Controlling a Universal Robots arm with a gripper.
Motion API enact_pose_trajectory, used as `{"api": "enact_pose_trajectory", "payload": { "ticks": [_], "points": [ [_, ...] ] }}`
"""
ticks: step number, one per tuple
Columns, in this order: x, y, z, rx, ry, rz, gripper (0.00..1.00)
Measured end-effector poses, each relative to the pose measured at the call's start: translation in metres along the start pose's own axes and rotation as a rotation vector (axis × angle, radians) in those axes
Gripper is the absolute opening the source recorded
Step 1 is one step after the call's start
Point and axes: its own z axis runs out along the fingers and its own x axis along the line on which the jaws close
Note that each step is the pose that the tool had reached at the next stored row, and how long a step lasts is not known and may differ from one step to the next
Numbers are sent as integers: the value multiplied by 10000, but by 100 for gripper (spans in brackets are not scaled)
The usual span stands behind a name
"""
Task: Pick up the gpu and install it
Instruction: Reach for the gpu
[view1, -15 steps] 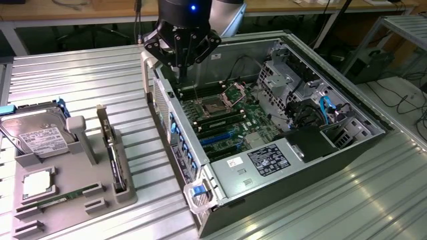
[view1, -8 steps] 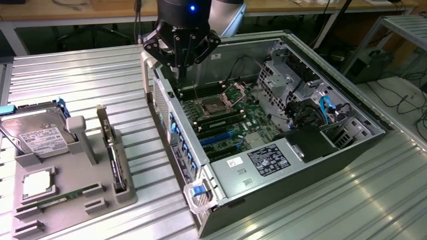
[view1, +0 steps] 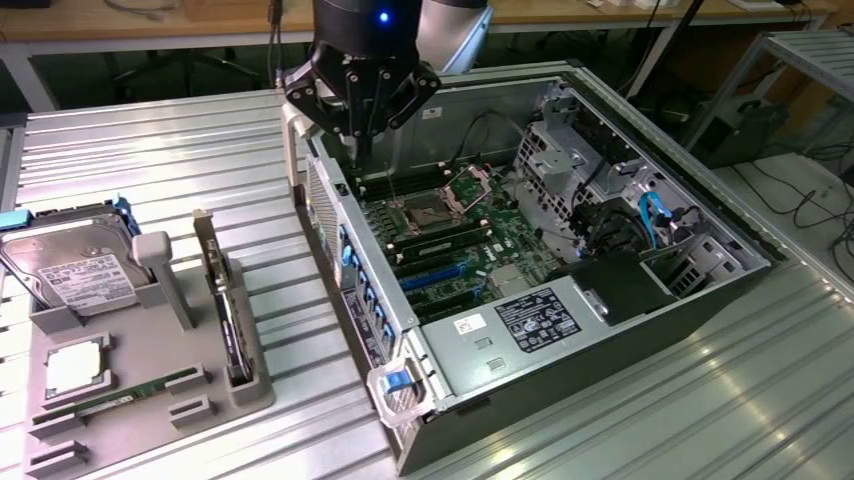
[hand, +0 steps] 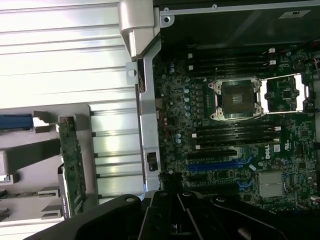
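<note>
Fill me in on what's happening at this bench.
The robot arm's hand hangs above the open computer case, near the wall that faces the gray holder. The gpu stands on edge in that holder at the exterior view's left, apart from the hand. It has not yet been picked up or installed.

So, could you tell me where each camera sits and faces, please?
Exterior view: off the arm, high, looking down on the open dark computer case, grey plastic holder; black gripper over the case.
Wrist view: on the wrist, facing down onto the green motherboard; gripper's black body shows.
Both show motherboard, holder and the green gpu card standing on edge.
</note>
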Motion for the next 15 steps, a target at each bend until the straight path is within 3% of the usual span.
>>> {"api": "enact_pose_trajectory", "payload": {
  "ticks": [15],
  "points": [
    [18,-34,-2,1,3,-1,11]
  ]
}}
